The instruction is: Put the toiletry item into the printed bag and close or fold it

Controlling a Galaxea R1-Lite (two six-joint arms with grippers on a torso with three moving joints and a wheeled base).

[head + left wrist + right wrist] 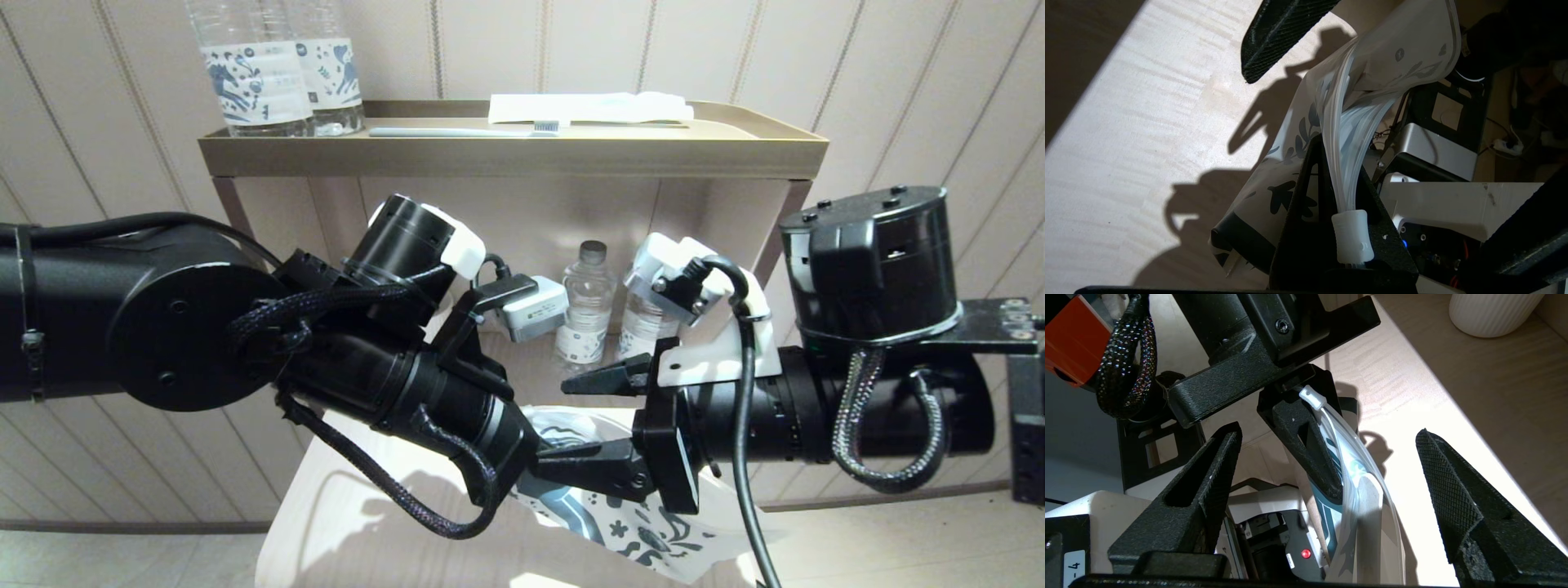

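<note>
In the lower middle of the head view, the left pincer [535, 465] is clenched on the zip-strip edge of the printed bag [620, 531], holding it above the pale wooden bench [343, 523]. In the left wrist view the bag's clear zip strip [1345, 163] runs up from between its fingers, with the white slider [1352, 236] right at them. The right pincer [600, 425] faces it from the right of the frame, released, its two fingers [1204, 477] standing wide to either side of the bag and touching nothing.

Whether the toiletry item is already inside cannot be told; no white stick shows in the bag or in either pincer. Judging by the hold on the strip and the slider at one end, the job looks to be at the closing stage, with the strip perhaps not yet run shut; that part is hard to read.

Behind, at the top of the head view, a shelf tray [514, 151] carries two water bottles [277, 69], a toothbrush [465, 131] and a white packet [588, 106]. Below it stand two smaller bottles [586, 302]. The arms crowd close together, and each hides much of the bag.
</note>
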